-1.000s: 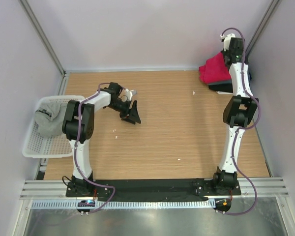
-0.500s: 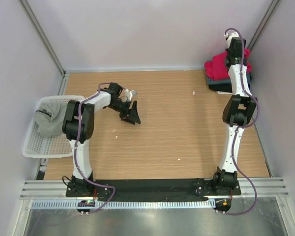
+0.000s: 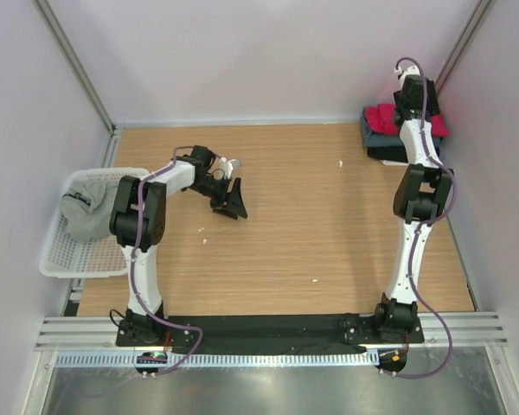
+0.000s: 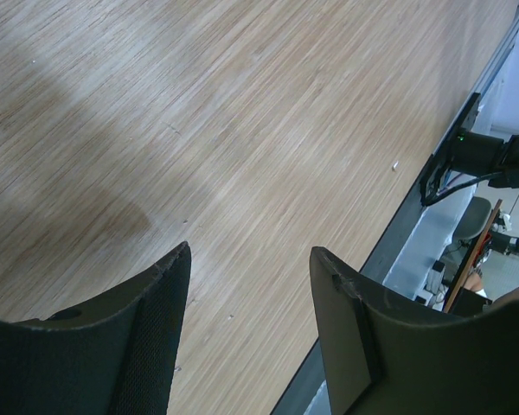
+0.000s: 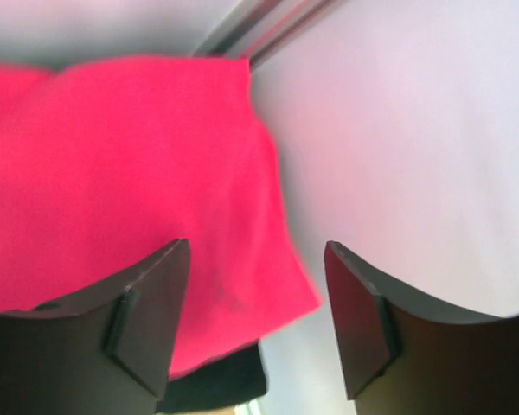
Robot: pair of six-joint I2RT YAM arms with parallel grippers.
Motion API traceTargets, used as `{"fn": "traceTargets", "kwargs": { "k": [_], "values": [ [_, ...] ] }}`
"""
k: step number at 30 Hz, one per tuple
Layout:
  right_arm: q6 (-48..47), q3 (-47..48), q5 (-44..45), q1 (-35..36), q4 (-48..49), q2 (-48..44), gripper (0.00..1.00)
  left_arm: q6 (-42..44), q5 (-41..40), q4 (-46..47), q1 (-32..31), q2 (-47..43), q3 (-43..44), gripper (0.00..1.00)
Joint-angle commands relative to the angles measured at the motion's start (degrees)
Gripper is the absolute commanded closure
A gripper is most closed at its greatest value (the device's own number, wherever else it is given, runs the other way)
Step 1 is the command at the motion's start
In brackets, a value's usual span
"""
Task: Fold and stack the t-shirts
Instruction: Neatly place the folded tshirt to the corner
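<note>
The red tee (image 3: pixel 381 118) lay flat on top of the pile in the table's (image 3: pixel 311 216) far right corner. A second earlier it had hung bunched and higher, pulled out toward the left of the pile. The right gripper (image 5: pixel 255 246) had been closed on it then; its jaws now stood apart just above the cloth with nothing between them. In the right wrist view the red cloth filled the space below the fingers, close to the wall. Under it showed an edge of the blue tee (image 3: pixel 368 136), then the black tee and, lowest, a white edge.

The left gripper (image 4: pixel 249 251) had not moved – jaws apart and empty, low over bare wood left of centre.

At the table's left edge the white basket (image 3: pixel 56 259) held the grey tee (image 3: pixel 85 216), a crumpled heap in its far half.
</note>
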Motion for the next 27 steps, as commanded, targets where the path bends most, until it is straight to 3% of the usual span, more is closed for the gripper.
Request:
{"fn": "traceTargets", "kwargs": {
  "k": [1, 6, 9, 11, 13, 15, 16, 17, 20, 21, 22, 26, 27],
  "values": [
    [3.0, -4.1, 0.6, -0.2, 4.9, -9.6, 0.29, 0.9, 0.4, 0.5, 0.1, 0.3, -0.2, 0.42],
    [8.0, -13.6, -2.3, 1.1, 4.8, -20.2, 0.27, 0.1, 1.5, 0.5, 0.2, -0.6, 0.4, 0.42],
    [13.6, -20.3, -5.8, 2.3, 3.8, -29.0, 0.0, 0.3, 0.3, -0.3, 0.2, -3.4, 1.8, 0.41],
    [19.0, -23.4, -11.3, 2.9, 0.2, -34.3, 0.0, 1.4, -3.3, -1.9, 0.1, -6.4, 3.7, 0.38],
    [23.1, -24.3, -16.4, 3.3, -3.7, -36.7, 0.0, 2.0, -7.3, -2.1, 0.1, -9.0, 4.8, 0.29],
    [29.0, -25.9, -26.3, 3.7, -8.6, -38.9, 0.0, 2.2, -10.9, -2.0, 0.1, -13.3, 5.8, 0.21],
    [30.8, -26.9, -31.7, 3.8, -9.8, -39.4, 0.0, 2.2, -14.7, -1.4, 0.2, -14.8, 6.0, 0.14],
    [33.9, -29.0, -41.3, 3.9, -10.8, -39.8, 0.0, 2.0, -16.7, -1.2, 0.2, -16.2, 6.2, 0.01],
    [38.3, -35.5, -55.7, 5.5, -12.3, -41.0, 0.0, 1.5, -23.2, -0.1, 0.1, -21.3, 6.6, 0.01],
    [39.4, -37.4, -64.1, 6.3, -12.6, -41.8, 0.0, 0.3, -24.8, 0.2, 0.2, -22.8, 6.1, 0.0],
    [40.3, -39.6, -66.1, 8.4, -11.9, -42.5, 0.0, -0.3, -27.5, 1.0, 0.2, -25.5, 5.6, 0.0],
    [44.0, -54.6, -59.0, 14.4, -6.8, -47.4, 0.01, -3.0, -35.2, 8.6, 0.1, -33.9, -2.1, 0.0],
    [44.9, -56.9, -51.1, 15.4, -5.1, -48.4, 0.0, -2.9, -37.2, 10.2, 0.2, -35.4, -4.0, 0.01]
  ]
}}
